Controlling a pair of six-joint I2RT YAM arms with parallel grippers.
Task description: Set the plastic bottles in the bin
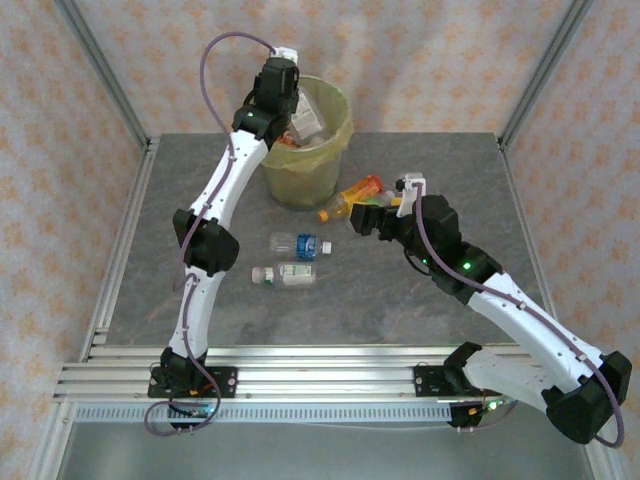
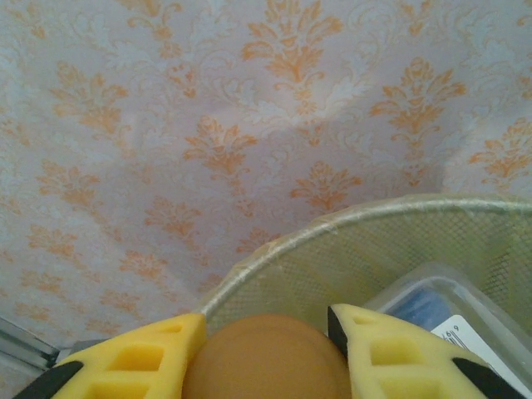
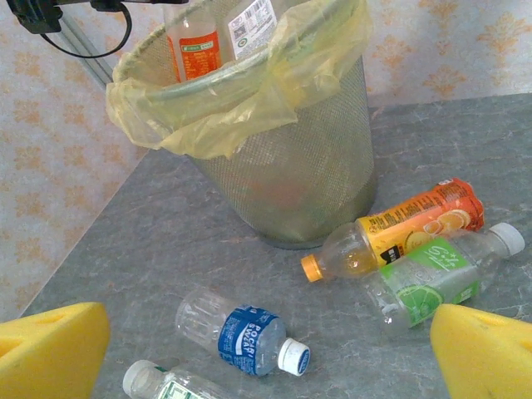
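Left side: grips a rounded orange-brown bottle (image 2: 266, 366) in the left gripper (image 2: 266, 320), with the yellow fingers (image 2: 133, 362) closed against it on either side. Hangs over the bin (image 2: 374, 218), just inside its far rim, with the mesh wall straight ahead of the fingertips. Looks past a clear bottle (image 2: 449, 320) with a blue and white label, lower down in the bin to the right. Seen from above, reaches with the left arm (image 1: 215, 215) to the far side of the grey table (image 1: 400, 300).

Right side: spreads the right gripper (image 3: 266, 341) wide, with the yellow pads (image 3: 50, 353) far apart and touching nothing. Hovers above the table, short of the bin and its yellowish bag (image 3: 233, 116). Faces four bottles lying on their sides:
- an orange-labelled bottle (image 3: 399, 233) near the foot of the bin
- a lime-labelled bottle (image 3: 428, 278) right against it
- a blue-labelled bottle (image 3: 249, 337) about midway between the pads
- a white-capped bottle (image 3: 166, 384) at the lower edge, partly cut off

Also takes in two upright bottles (image 3: 193, 46) poking out of the bin.
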